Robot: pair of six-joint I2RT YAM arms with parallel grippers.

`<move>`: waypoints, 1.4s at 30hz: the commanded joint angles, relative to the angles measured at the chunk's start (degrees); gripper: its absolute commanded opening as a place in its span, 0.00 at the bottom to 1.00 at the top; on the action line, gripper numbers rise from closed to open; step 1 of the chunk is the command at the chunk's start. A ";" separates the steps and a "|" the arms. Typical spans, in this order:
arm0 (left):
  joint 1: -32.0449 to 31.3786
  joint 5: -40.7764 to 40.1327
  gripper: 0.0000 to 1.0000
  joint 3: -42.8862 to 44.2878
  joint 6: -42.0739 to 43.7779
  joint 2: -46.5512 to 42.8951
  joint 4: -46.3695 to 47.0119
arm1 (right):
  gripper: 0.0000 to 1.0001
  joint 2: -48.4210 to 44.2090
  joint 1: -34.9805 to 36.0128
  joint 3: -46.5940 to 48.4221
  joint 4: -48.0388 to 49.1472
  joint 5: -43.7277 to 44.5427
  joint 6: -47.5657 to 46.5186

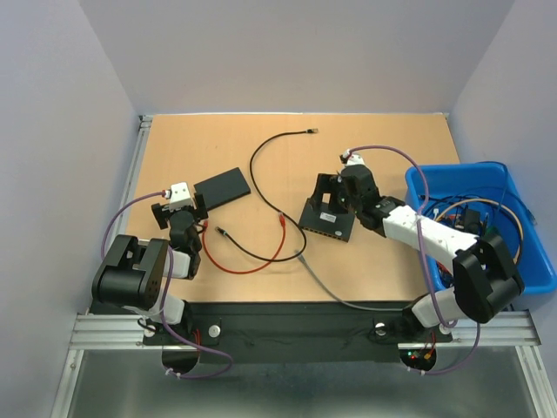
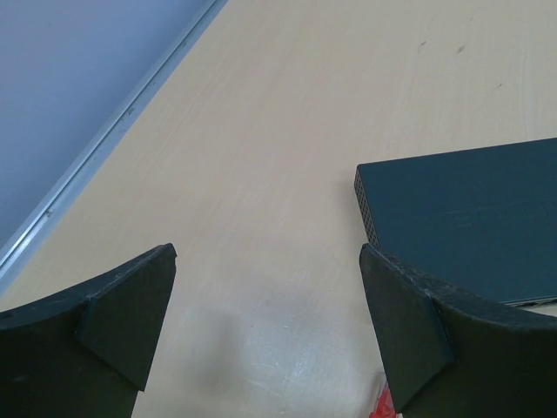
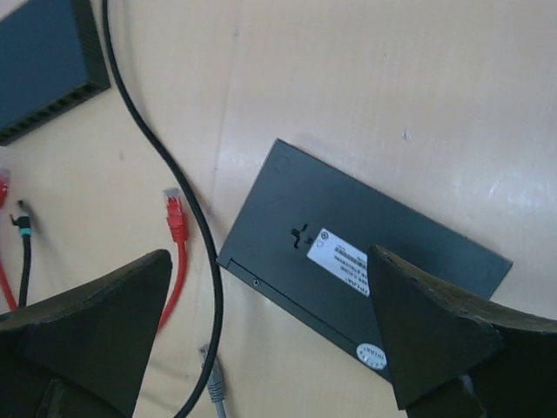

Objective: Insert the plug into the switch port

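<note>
Counter (image 1: 209,139): pale wood; carries two switches and three loose cables.
Left gripper (image 2: 267,261): fingers apart with nothing between them, over bare counter just beside one end of the plain switch.
Right gripper (image 3: 270,257): fingers apart, holding nothing, above the labelled switch.
Labelled switch (image 3: 365,261): dark box near mid-counter, white sticker facing up; its ports cannot be made out.
Plain switch (image 1: 222,185): flat dark box left of centre, a row of openings along one edge.
Red plug (image 3: 174,212): on the end of the red cable (image 1: 252,268), lying free just beside a corner of the labelled switch, not touching it.
Grey plug (image 3: 211,376): end of the grey cable (image 1: 331,292), free on the counter near the red plug.
Black cable (image 3: 165,157): curves between the two switches.
Black plug (image 1: 221,232): lies near the left arm.
Blue bin (image 1: 457,169): right edge of the counter, cables inside.
</note>
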 commanded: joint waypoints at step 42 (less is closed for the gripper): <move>-28.88 26.26 0.81 48.31 -15.83 7.36 -58.74 | 0.99 -2.35 -1.27 -7.96 -11.98 12.62 16.83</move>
